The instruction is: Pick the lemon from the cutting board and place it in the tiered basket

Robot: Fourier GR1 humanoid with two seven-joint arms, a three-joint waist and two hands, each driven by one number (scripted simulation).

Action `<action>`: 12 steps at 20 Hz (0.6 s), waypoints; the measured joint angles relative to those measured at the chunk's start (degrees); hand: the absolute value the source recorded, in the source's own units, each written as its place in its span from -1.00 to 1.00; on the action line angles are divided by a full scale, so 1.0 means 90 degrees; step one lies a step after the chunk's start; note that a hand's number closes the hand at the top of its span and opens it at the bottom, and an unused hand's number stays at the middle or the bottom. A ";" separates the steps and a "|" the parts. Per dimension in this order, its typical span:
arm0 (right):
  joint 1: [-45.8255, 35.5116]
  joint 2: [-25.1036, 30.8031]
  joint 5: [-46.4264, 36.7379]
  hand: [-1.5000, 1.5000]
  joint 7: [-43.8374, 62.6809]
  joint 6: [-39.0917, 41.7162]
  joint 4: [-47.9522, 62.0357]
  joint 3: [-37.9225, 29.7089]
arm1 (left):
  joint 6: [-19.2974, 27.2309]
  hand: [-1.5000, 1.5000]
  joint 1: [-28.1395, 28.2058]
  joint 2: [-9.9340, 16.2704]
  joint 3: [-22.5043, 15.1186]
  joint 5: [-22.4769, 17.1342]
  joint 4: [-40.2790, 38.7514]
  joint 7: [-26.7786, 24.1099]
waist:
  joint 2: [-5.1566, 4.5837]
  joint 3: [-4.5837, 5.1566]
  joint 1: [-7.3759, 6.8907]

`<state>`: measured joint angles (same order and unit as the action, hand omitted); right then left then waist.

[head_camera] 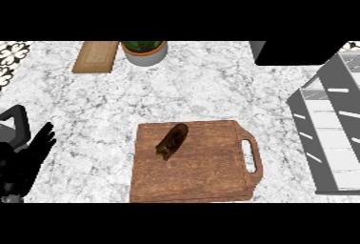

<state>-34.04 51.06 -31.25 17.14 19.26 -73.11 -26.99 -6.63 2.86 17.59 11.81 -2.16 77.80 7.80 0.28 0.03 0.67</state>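
Here, lemon [172, 141] on cutting board [204, 176], right of left hand [28, 157].

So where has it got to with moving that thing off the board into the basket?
Done: nothing shows in the grey tiered basket at the right; its visible shelves hold nothing. In hand: nothing; the black left hand rests open at the left edge, and the right hand is out of view. Left: the dark brown elongated object, which hardly looks like a lemon, lies on the brown wooden cutting board, so lifting and carrying remain.
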 measured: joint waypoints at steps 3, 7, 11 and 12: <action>0.0020 0.0177 0.0578 -1.00 0.0245 0.0345 0.0231 -0.0725 | 0.0050 0.00 0.0082 -0.0073 -0.0029 0.0034 0.0062 -0.0010 | 0.0009 -0.0004 0.0037; 0.0237 0.0338 0.1482 -1.00 0.0182 0.0753 0.0636 -0.1864 | 0.0021 0.00 0.0199 -0.0059 0.0054 -0.0019 0.0054 -0.0070 | 0.0029 -0.0009 0.0121; 0.0740 0.0501 0.2348 -1.00 -0.0187 0.1317 0.1025 -0.3023 | -0.0025 0.00 0.0262 0.0018 0.0150 -0.0070 0.0084 -0.0049 | 0.0037 -0.0013 0.0190; 0.0952 0.0552 0.2510 -1.00 -0.0381 0.1504 0.1172 -0.3287 | -0.0034 0.00 0.0298 0.0008 0.0155 -0.0081 0.0106 -0.0058 | 0.0034 -0.0013 0.0191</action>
